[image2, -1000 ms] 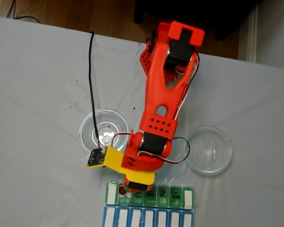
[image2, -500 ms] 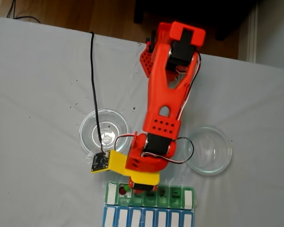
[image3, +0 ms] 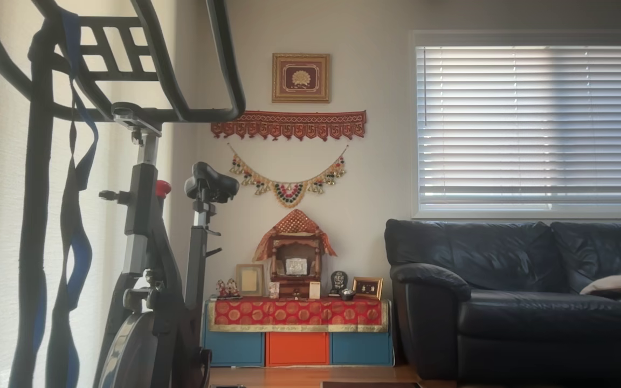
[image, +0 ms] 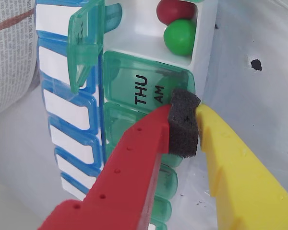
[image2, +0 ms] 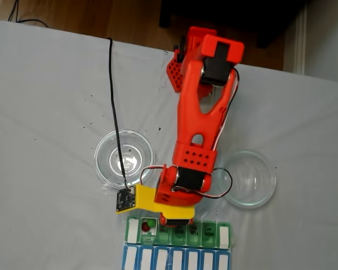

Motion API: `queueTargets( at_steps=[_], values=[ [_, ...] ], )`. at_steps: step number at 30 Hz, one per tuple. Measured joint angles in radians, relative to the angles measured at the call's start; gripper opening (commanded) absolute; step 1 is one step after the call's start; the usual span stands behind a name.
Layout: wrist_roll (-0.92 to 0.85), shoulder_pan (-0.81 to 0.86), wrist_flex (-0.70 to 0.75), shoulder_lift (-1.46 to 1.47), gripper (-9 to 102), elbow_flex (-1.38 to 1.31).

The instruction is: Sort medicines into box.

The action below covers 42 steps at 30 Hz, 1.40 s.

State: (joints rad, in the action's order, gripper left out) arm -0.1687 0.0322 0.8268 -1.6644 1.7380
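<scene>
The box [image: 134,96] is a row of green-lidded compartments running up the wrist view; in the fixed view the box [image2: 211,230] lies at the table's near edge. One compartment stands open with its lid [image: 86,43] raised. Inside lie two medicines, a dark red ball [image: 175,9] and a glossy green ball [image: 181,37], also visible as the red ball [image2: 145,229] and the green ball [image2: 151,223]. My gripper [image: 194,120], one finger red and one yellow, is shut over the closed THU AM lid, with only its dark foam pad between the fingers. In the fixed view the gripper [image2: 170,220] is mostly hidden under the wrist.
A blue-lidded organizer row [image2: 177,260] lies against the box's near side. Two clear glass dishes [image2: 124,156] [image2: 249,179] sit on the white cloth either side of the arm. Printed paper [image: 9,48] lies beyond the blue row [image: 62,110]. The other view shows a living room.
My wrist has shifted to the right along the box in the fixed view, off the open compartment. The red and green balls in that compartment now show together.
</scene>
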Motion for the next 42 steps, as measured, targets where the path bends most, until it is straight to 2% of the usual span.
queueTargets(
  at_steps=[8, 22, 33, 42],
  values=[
    [-0.006, 0.000, 0.009, -0.003, 1, -0.005],
    [0.152, 0.046, -0.044, -0.219, 1, 0.026],
    [0.213, 0.100, -0.230, -0.236, 1, 0.028],
    [0.166, 0.110, -0.272, -0.184, 1, 0.028]
  ],
)
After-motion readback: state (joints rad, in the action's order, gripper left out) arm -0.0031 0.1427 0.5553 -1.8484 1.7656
